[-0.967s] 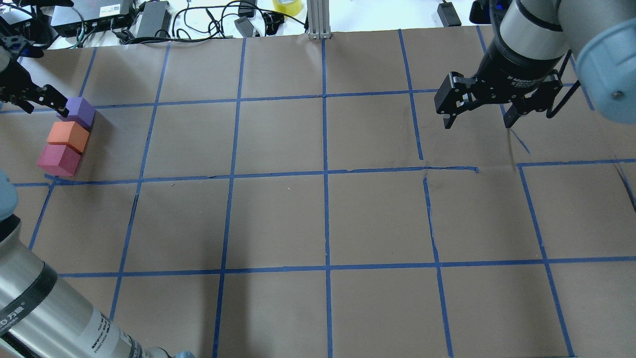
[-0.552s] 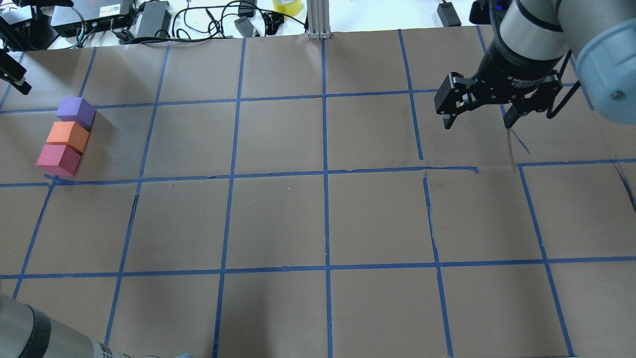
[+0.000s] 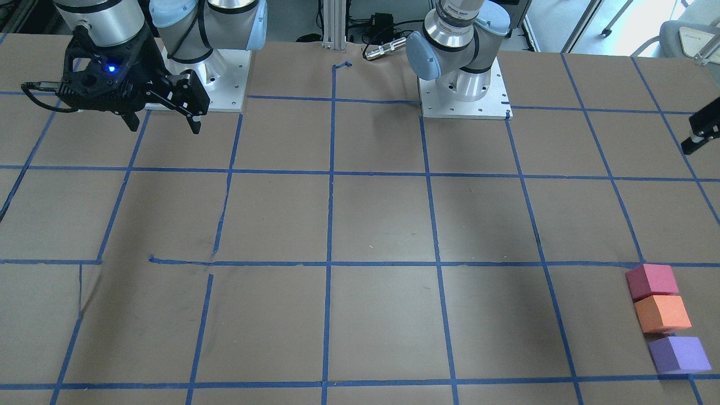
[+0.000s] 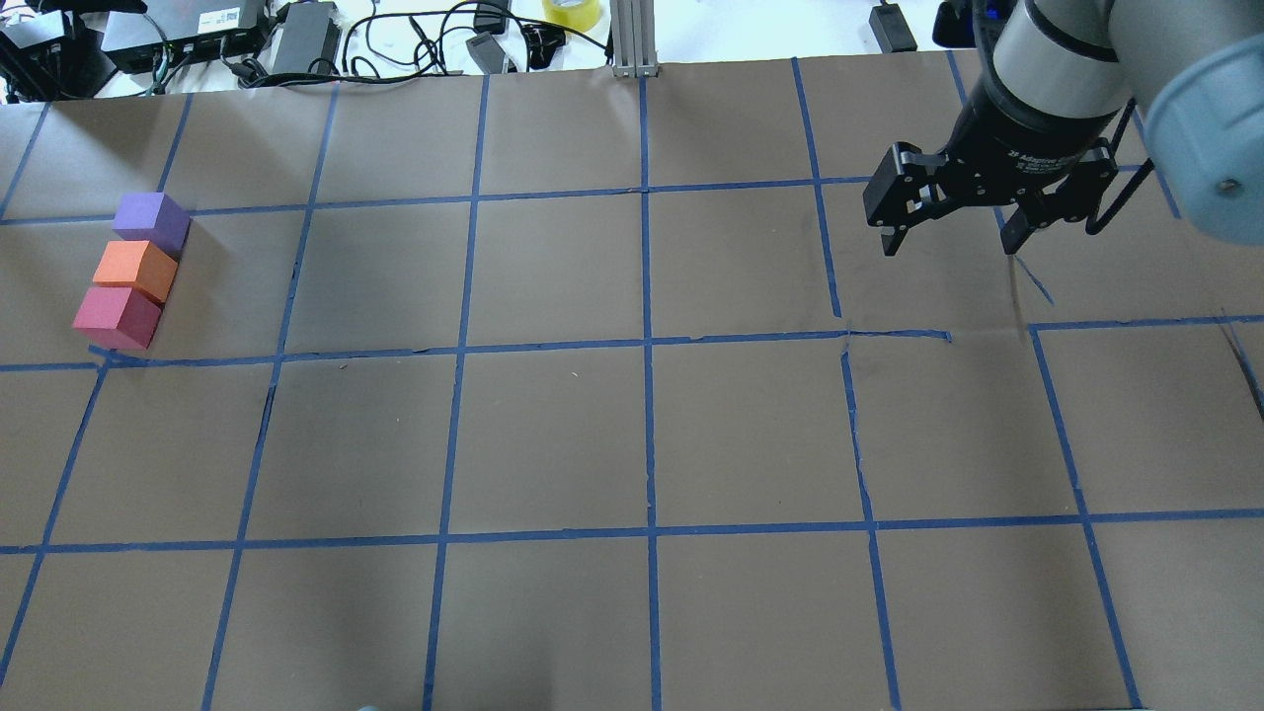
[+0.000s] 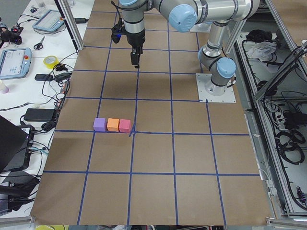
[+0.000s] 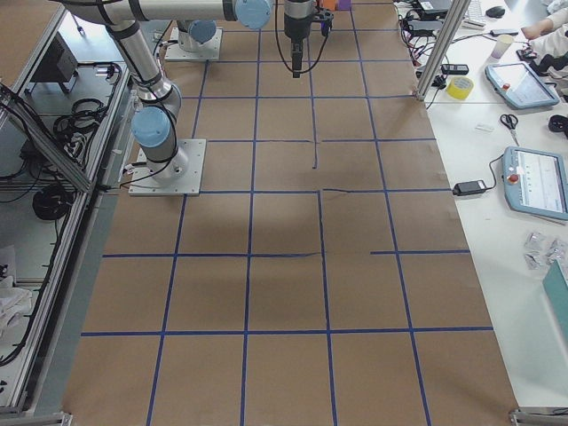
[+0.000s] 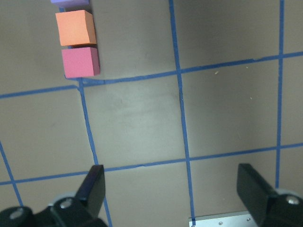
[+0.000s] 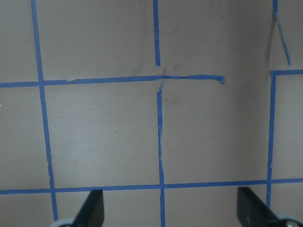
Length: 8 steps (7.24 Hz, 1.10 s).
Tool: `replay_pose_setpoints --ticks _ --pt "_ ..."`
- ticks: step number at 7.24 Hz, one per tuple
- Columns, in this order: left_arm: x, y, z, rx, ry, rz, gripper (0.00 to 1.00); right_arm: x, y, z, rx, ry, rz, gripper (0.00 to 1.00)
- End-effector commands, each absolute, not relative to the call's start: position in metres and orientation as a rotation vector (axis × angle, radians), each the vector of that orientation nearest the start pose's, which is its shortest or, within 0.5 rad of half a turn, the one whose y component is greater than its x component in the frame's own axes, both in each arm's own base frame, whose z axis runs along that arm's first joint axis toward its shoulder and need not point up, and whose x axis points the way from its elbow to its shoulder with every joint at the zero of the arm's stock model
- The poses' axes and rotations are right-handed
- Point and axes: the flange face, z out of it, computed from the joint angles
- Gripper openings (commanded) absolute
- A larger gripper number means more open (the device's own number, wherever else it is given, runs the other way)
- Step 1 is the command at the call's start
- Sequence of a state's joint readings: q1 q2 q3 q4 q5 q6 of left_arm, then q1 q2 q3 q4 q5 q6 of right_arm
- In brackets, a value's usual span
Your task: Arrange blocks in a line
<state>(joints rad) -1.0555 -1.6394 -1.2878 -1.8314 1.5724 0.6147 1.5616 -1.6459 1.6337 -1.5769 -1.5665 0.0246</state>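
Hovering with left gripper (image 7: 171, 172) splayed, gripping nothing, well back from blocks (image 4: 134, 269) sitting in a row ahead-left of it. Hanging with right gripper (image 4: 951, 244) likewise splayed, far from them.

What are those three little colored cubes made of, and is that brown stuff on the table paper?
The purple cube, orange cube and red-pink cube look like dense foam: matte, no shine, soft edges; painted wood is possible. The table cover looks like brown paper: dull, creased and torn near the blue tape lines.
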Motion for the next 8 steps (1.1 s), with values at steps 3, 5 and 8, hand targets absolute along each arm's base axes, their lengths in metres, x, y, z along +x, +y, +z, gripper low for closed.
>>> replay_pose_setpoints --ticks 3,5,8 --pt "-0.045 -0.520 0.557 -0.207 3.162 0.064 1.00 0.130 -0.463 0.493 0.053 3.136 -0.029 1.00" --pt "-0.137 -0.520 0.540 -0.352 3.151 0.044 1.00 0.129 -0.463 0.493 0.053 3.138 -0.029 1.00" --pt "-0.173 -0.514 0.509 -0.248 3.150 0.088 1.00 0.126 -0.463 0.493 0.032 3.172 -0.029 1.00"
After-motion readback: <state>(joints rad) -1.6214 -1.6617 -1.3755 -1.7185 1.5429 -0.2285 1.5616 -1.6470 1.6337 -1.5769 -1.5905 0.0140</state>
